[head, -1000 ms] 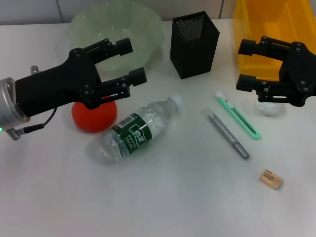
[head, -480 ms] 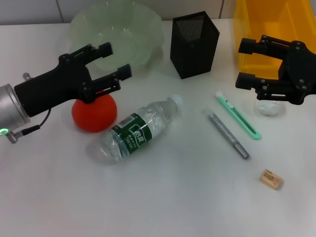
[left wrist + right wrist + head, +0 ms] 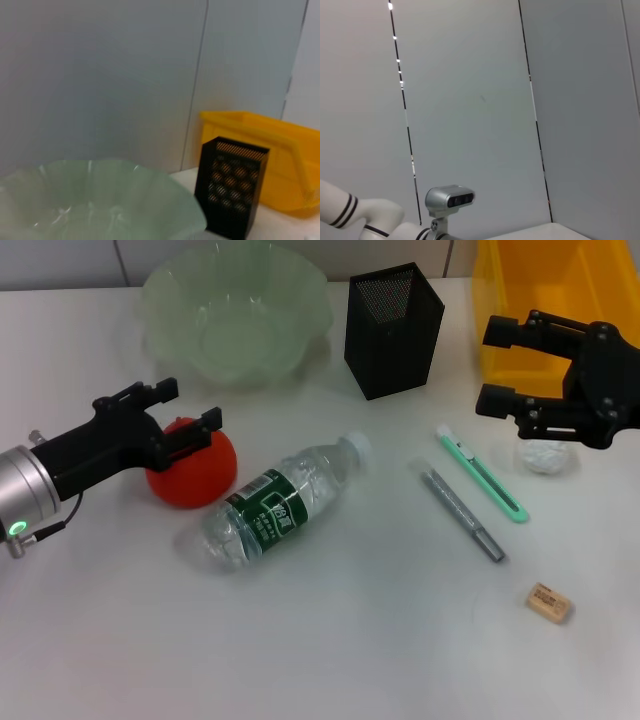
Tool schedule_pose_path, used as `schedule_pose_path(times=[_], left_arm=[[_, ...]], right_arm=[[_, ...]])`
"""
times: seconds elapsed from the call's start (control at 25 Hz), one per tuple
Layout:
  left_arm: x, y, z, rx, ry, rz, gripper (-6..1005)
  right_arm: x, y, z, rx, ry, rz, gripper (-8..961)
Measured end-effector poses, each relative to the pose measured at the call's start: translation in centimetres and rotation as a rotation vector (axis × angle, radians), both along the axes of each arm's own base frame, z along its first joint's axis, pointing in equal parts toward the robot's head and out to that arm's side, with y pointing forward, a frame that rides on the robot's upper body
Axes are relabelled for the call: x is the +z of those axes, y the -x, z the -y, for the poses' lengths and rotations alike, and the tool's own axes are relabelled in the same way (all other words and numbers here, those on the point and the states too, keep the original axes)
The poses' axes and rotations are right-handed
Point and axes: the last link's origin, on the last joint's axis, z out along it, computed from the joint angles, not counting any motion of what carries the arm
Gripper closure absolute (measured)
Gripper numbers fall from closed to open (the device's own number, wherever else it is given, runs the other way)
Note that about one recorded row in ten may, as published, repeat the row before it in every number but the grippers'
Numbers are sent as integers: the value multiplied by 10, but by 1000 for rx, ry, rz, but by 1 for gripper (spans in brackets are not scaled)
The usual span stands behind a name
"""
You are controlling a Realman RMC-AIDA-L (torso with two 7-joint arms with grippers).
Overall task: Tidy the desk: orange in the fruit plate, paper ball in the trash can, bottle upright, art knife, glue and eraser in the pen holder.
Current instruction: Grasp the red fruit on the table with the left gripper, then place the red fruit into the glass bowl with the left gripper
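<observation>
The orange point(image 3: 200, 475) lies on the white table left of the lying clear bottle point(image 3: 275, 505) with a green label. My left gripper point(image 3: 190, 406) is open, low over the orange's far left side. The pale green fruit plate point(image 3: 235, 310) stands behind it and also shows in the left wrist view point(image 3: 100, 200). The black mesh pen holder point(image 3: 393, 330) is at the back centre. My right gripper point(image 3: 492, 367) is open, above the white paper ball point(image 3: 545, 457) and in front of the yellow trash can point(image 3: 560, 290). The green art knife point(image 3: 482, 473), grey glue point(image 3: 460, 510) and eraser point(image 3: 549, 601) lie at the right.
The left wrist view also shows the pen holder point(image 3: 230, 192) and the yellow trash can point(image 3: 270, 155) against a grey wall. The right wrist view shows only the wall and a white arm with a camera head point(image 3: 449, 197).
My left gripper has drawn back to the left and come down from near the fruit plate to just over the orange. The right arm has not moved.
</observation>
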Motion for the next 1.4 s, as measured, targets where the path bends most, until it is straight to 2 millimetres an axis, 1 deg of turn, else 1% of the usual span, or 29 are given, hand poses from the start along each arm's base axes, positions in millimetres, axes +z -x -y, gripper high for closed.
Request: schedule_pose_path(times=[0.12, 0.4, 0.84, 1.0, 1.12, 1.2, 1.24, 1.28, 1.4], left_arm=[[-3, 7, 3, 23, 18, -26, 215], [-9, 14, 5, 58, 44, -71, 215], [-10, 11, 3, 40, 51, -81, 265], [-9, 10, 1, 35, 47, -82, 336], [-3, 4, -2, 5, 38, -67, 389], [-1, 2, -3, -5, 34, -64, 484], [8, -5, -6, -38, 15, -40, 532], [8, -5, -6, -38, 15, -40, 579], [18, -13, -13, -59, -17, -4, 714]], right_arm=[[-1, 0, -2, -6, -2, 8, 126], [-2, 2, -5, -8, -8, 12, 126], [-1, 2, -7, -11, -15, 11, 126], [-1, 2, -7, -13, -16, 11, 126], [-2, 1, -7, -18, -19, 10, 126], [-2, 1, -7, -21, -21, 10, 126], [-2, 1, -7, -24, -24, 6, 126], [-2, 1, -7, -24, -24, 6, 126], [-2, 1, -7, -28, -33, -4, 126]])
